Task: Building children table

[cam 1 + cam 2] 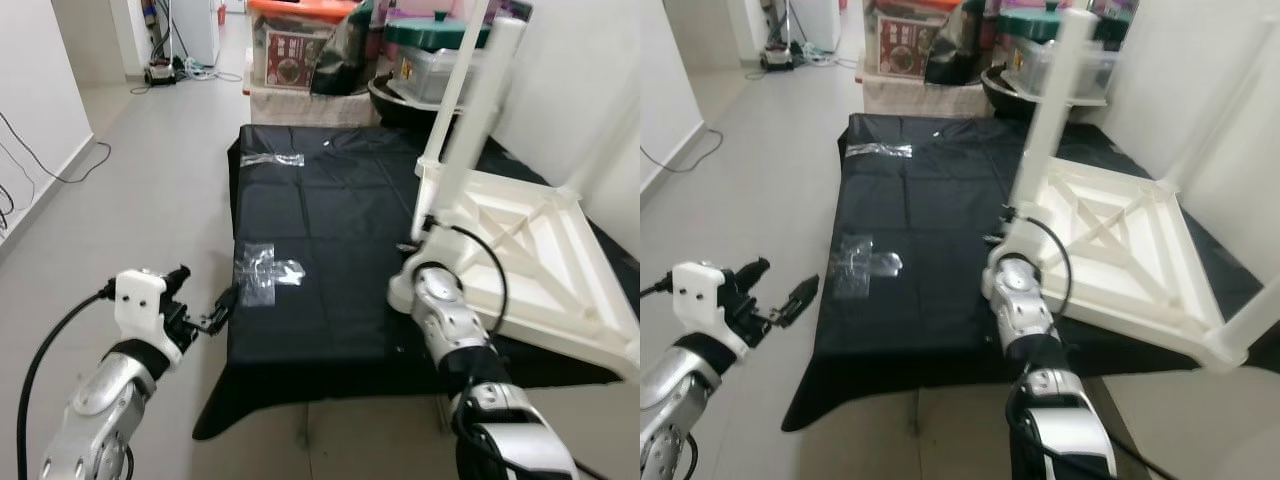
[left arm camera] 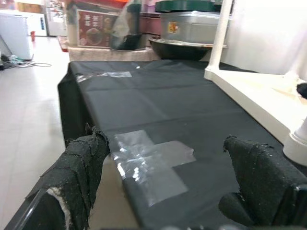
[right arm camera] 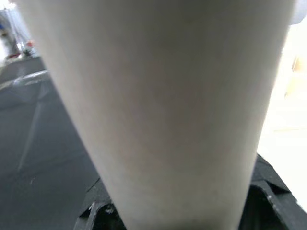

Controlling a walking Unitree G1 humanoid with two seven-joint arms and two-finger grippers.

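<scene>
Over the black-draped counter's middle, the right gripper jaws clamp a white cylindrical table leg; the left gripper jaws stand apart.

left arm: silver jointed shell, white wrist block, black band, black looping cable | left gripper: two black, rough-textured fingers | right arm: silver segments, black joints, black cable arching over wrist
</scene>
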